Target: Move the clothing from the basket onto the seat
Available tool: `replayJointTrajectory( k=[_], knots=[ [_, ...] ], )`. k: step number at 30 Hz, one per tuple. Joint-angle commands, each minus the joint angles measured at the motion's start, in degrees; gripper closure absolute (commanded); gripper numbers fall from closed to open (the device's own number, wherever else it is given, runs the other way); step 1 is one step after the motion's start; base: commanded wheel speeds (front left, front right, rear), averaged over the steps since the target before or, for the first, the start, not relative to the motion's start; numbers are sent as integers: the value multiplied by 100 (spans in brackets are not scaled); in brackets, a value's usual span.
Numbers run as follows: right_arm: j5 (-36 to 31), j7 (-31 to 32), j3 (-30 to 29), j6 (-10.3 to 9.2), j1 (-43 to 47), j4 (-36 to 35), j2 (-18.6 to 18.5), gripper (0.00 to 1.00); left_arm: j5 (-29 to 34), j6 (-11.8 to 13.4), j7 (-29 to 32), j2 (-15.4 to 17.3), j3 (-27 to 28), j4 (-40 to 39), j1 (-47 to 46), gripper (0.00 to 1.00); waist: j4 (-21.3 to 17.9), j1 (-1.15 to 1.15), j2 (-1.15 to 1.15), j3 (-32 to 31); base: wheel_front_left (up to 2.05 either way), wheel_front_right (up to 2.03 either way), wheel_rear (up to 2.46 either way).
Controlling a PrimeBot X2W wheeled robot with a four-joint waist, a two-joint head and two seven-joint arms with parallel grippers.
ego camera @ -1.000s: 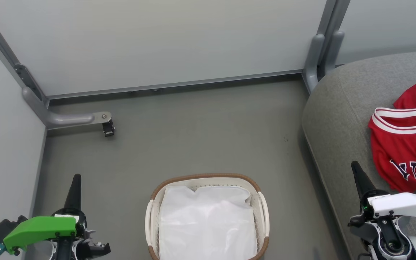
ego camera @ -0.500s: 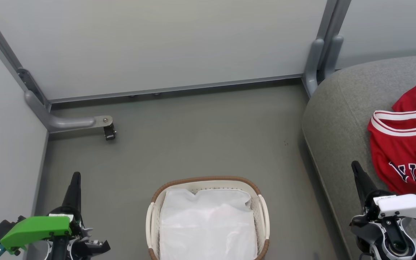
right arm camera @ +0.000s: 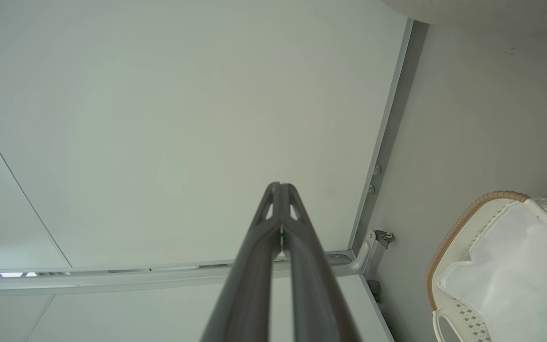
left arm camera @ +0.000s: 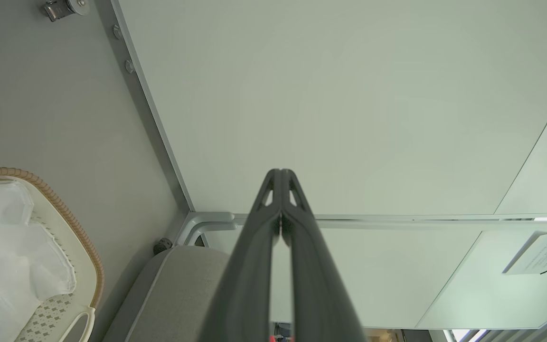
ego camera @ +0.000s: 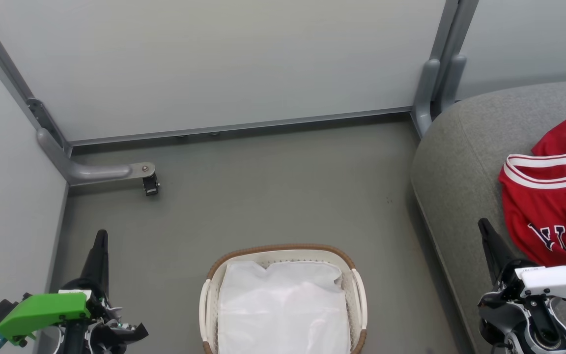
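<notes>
**Red clothing on the seat, both grippers shut and empty beside the basket**

The basket stands on the grey floor, cut off by the lower edge of the head view. Its brown rim curves round a crumpled white sheet that lies inside it.

To the right of the basket, with a strip of floor between, rises the rounded edge of the seat. The clothing lies on the seat, well to the right of the basket. It is red with white striped trim and dark lettering, and it runs off the right edge of the picture.

The left gripper hangs over the floor to the left of the basket, apart from it. Its fingers are pressed together at the tips with nothing between them.

The right gripper stands to the right of the basket, over the seat and just beside the lower left of the clothing. Its fingers are also closed tip to tip and carry nothing.

Beyond the basket, a pale wall panel meets the floor. A small castor on a grey bracket sits far off to the basket's upper left.
</notes>
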Motion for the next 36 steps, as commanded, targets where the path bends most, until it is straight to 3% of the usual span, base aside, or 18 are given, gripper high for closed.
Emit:
replayJointTrajectory(
  k=[1, 36],
  knots=[
    [24, 11, -12, -2, 63, -24, -36, 100, -22, -30, 22, 39, 16, -17, -98, 100, 0, 0, 0, 0, 0, 0, 0],
    [25, 9, -10, -2, 63, -23, -35, 100, -23, -29, 21, 40, 14, -17, -83, 100, 0, 0, 0, 0, 0, 0, 0]
  ],
)
